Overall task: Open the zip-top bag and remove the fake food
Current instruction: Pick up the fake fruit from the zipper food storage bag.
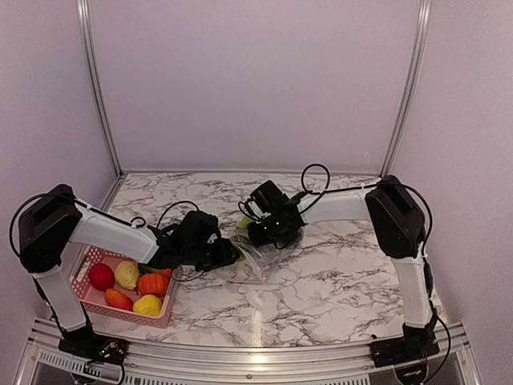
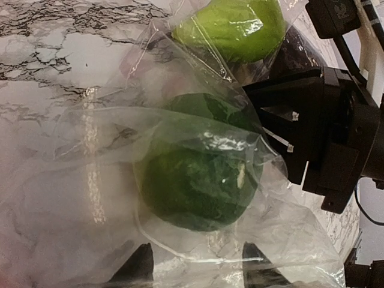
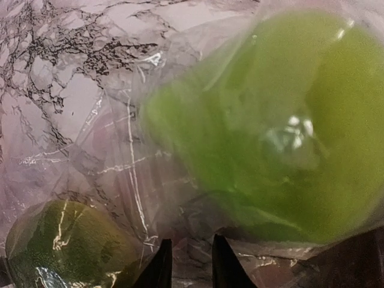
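left wrist | left hand (image 2: pixel 198 271) wide, empty | zip-top bag (image 2: pixel 90 180) flat on table (image 2: pixel 36 60), just ahead | dark green fake food (image 2: pixel 192 186) inside, dead ahead, left hand likely nearer | right hand (image 3: pixel 189 264) narrow, opposite side, grip on film unclear

Overall light: bright, even and soft; the overhead view has a lilac tint.
Glare: a pale streak on the counter (image 1: pixel 258 319) in front of the zip-top bag (image 1: pixel 255 261); white glints along the bag's creases in both wrist views.
Shadows: faint, soft-edged, close around the bag.
Blur: right wrist view, the light green fruit (image 3: pixel 270 132) inside the bag is smeared and out of focus.
Sharpness: left wrist view, the dark green fruit (image 2: pixel 195 186) in the bag is crisp.
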Robot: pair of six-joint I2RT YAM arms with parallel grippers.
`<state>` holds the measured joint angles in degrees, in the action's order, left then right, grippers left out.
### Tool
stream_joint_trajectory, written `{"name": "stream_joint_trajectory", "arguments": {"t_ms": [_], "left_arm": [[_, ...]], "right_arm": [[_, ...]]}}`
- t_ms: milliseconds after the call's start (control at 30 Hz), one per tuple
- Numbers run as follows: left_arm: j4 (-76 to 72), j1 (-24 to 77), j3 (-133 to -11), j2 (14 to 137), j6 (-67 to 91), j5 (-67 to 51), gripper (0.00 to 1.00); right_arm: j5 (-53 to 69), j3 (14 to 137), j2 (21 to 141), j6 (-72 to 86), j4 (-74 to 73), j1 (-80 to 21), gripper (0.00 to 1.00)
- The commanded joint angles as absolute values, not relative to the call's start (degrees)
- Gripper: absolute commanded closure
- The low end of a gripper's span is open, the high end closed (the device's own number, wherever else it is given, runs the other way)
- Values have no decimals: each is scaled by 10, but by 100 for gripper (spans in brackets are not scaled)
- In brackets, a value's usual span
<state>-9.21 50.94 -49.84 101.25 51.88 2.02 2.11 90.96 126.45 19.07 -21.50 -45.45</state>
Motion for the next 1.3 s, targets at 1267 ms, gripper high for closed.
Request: {"name": "stream_joint_trajectory", "arguments": {"t_ms": [1267], "left_arm": [[-82, 507, -510, 1021, 504, 79, 27]], "right_arm": [[95, 1039, 1281, 180, -276, -466, 89]]}}
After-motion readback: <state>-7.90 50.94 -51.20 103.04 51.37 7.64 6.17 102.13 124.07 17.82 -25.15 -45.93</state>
